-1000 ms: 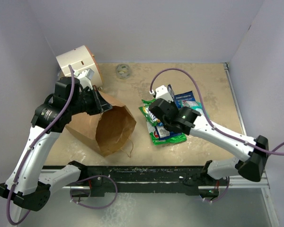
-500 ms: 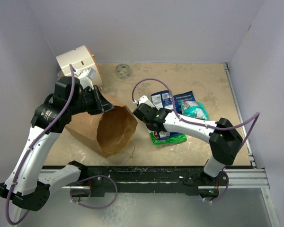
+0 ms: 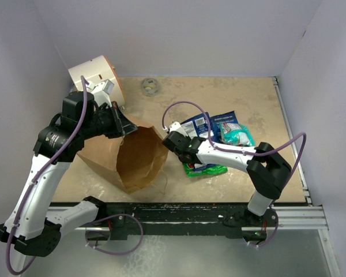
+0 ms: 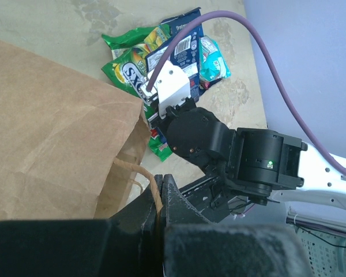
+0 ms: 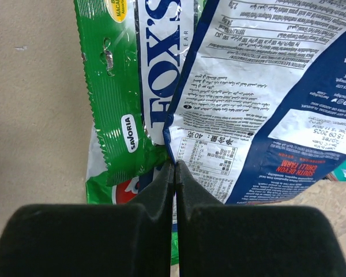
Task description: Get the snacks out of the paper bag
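**Top view.** Over the last second the right gripper (image 3: 170, 140) has come down over the snacks (image 3: 210, 138) and shifted slightly left. It now sits just beside the mouth of the bag (image 3: 135, 161), with its elbow folded out to the right. The left gripper (image 3: 122, 123) has stayed on the bag's handle, propping the mouth open. The snacks lie on the table (image 3: 259, 104) to the right of the bag, a blue packet (image 3: 196, 124) uppermost. I see no packet in the part of the bag's interior that shows. I judge the right arm is returning for another reach, and its fingers must open first.

Bare table lies beyond and to the right of the pile, which sits well off the edges. The bag's near corner is close to the near edge. The cylinder (image 3: 92, 72) stands just behind the left gripper.

**Left wrist view.** The fingers are clenched on the bag's handle (image 4: 139, 168).

**Right wrist view.** The fingers are closed, their tips meeting at the blue packet's corner, above a green packet (image 5: 112, 86). I cannot tell whether the corner is pinched.
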`<move>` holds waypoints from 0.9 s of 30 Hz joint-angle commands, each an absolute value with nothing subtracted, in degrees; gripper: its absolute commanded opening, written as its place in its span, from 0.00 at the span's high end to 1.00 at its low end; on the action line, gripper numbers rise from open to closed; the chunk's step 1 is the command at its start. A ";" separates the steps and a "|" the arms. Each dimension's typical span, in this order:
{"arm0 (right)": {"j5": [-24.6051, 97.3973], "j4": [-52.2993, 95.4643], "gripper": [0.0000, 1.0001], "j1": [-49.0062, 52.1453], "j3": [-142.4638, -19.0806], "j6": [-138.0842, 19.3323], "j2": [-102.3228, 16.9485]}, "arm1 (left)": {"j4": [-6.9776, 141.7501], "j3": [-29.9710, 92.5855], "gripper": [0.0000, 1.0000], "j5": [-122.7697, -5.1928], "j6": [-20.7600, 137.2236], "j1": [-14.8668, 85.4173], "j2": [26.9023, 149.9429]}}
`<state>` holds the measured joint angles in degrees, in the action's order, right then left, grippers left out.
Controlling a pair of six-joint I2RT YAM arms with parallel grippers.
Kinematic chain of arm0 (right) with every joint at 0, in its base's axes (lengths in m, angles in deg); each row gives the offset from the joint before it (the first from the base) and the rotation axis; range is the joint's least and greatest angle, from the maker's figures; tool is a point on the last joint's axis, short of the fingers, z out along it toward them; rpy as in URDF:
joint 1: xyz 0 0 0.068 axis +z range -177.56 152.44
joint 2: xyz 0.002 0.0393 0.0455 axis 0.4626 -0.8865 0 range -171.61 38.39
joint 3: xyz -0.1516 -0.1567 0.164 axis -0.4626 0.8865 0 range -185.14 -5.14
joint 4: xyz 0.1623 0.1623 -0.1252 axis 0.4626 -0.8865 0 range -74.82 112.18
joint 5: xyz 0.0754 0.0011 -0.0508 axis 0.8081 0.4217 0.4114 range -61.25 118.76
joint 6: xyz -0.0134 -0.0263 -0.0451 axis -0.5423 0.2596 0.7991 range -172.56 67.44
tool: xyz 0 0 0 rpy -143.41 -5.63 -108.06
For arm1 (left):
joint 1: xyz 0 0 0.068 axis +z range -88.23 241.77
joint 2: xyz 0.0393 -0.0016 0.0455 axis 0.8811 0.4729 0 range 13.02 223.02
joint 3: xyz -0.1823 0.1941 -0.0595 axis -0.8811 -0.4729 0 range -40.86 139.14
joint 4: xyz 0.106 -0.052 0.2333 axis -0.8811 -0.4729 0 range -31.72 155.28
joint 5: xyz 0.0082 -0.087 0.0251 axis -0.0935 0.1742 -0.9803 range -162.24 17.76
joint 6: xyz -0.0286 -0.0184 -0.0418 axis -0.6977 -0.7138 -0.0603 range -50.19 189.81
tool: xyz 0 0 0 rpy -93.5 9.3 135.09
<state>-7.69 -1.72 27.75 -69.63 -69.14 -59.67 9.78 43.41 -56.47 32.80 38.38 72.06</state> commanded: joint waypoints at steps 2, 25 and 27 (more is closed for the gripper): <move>-6.21 2.89 0.97 27.46 -68.91 -73.00 -60.82 | 11.75 46.18 1.00 -54.82 35.06 38.07 69.41; 1.35 -0.53 0.23 27.48 -69.74 -74.45 -48.05 | 6.06 40.97 1.00 -65.21 38.52 38.09 57.49; 1.50 -0.73 0.17 27.46 -70.93 -74.06 -46.34 | 6.60 41.46 1.00 -65.53 38.34 38.12 57.61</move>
